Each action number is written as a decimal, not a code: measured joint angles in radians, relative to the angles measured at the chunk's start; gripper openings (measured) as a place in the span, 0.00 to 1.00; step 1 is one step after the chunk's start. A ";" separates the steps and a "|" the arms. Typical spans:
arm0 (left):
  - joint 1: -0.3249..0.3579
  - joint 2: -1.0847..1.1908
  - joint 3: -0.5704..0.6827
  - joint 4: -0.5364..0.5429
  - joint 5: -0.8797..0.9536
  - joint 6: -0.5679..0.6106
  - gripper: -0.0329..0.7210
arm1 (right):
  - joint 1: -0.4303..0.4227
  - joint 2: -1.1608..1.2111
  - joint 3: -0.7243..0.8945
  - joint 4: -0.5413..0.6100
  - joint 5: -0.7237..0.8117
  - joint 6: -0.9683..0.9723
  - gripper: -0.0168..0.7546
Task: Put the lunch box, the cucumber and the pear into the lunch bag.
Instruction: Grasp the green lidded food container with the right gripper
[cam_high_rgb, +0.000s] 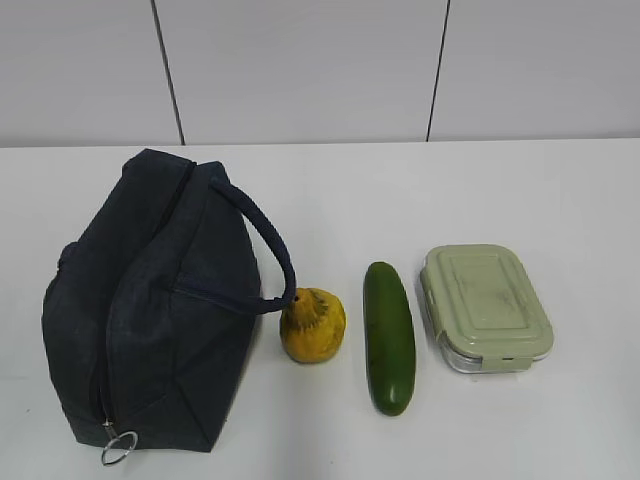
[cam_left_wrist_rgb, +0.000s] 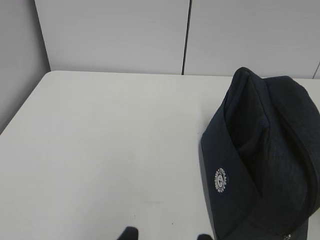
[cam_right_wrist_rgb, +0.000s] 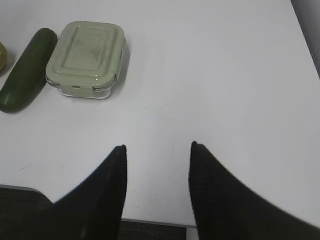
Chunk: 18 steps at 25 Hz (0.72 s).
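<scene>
Four things lie on the white tabletop (cam_high_rgb: 520, 190): the lunch bag (cam_high_rgb: 150, 300) at the left with its zipper closed, the pear (cam_high_rgb: 313, 326) just beside its loop handle, the cucumber (cam_high_rgb: 389, 336) next over, and the lunch box (cam_high_rgb: 485, 306) close by the cucumber's right side, lid on. My right pincer (cam_right_wrist_rgb: 158, 148) hangs parted and empty over bare tabletop near the front edge, well apart from the lunch box. My left pincer (cam_left_wrist_rgb: 165, 235) shows only its tips, apart, holding nothing.

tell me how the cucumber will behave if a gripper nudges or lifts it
The cucumber is round and smooth and lies flat on the table, so a sideways nudge would likely roll it. Its glossy skin may slip. Gripped near one end, it would probably tilt.
</scene>
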 joint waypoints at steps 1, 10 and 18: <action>0.000 0.000 0.000 0.000 0.000 0.000 0.35 | 0.000 0.000 0.000 0.000 0.000 0.000 0.45; 0.000 0.000 0.000 0.000 0.000 0.000 0.35 | 0.000 0.000 0.000 0.000 -0.005 0.000 0.45; 0.000 0.000 0.000 0.000 0.000 0.000 0.35 | 0.000 0.183 -0.100 0.024 -0.114 0.000 0.46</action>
